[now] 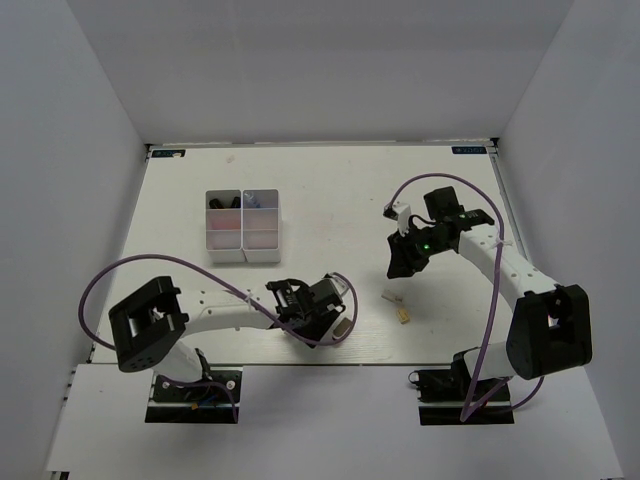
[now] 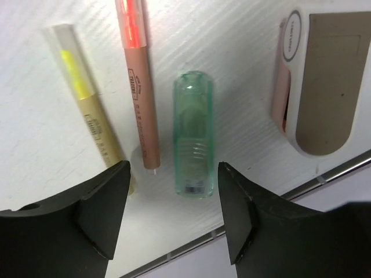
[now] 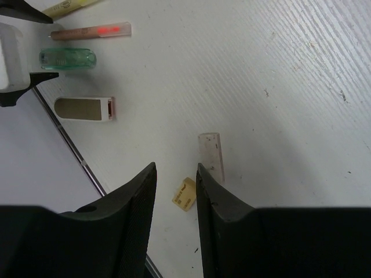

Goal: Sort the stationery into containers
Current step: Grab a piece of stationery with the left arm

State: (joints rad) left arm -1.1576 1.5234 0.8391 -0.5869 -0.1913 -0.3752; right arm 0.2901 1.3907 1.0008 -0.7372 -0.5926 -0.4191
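Note:
My left gripper [image 2: 171, 179] is open and empty, low over the table near its front edge [image 1: 310, 305]. Just beyond its fingertips lies a teal tube [image 2: 194, 133], with a pink pen [image 2: 139, 87] and a yellow pen [image 2: 87, 110] to its left and a grey-and-white block [image 2: 324, 81] to its right. My right gripper [image 3: 175, 168] is open with a narrow gap and empty, above a small tan block [image 3: 184, 194] and a pale translucent stick [image 3: 210, 153]; it hangs at the right middle of the table [image 1: 405, 255]. The white organizer box [image 1: 243, 227] stands far left and holds a few items.
In the right wrist view the teal tube [image 3: 66, 58], pink pen [image 3: 90, 32] and grey block [image 3: 87, 108] lie near the table's front edge, beside my left gripper's fingers [image 3: 14, 95]. The tan block [image 1: 404, 316] and pale stick [image 1: 393, 297] lie between the arms. White walls surround the table.

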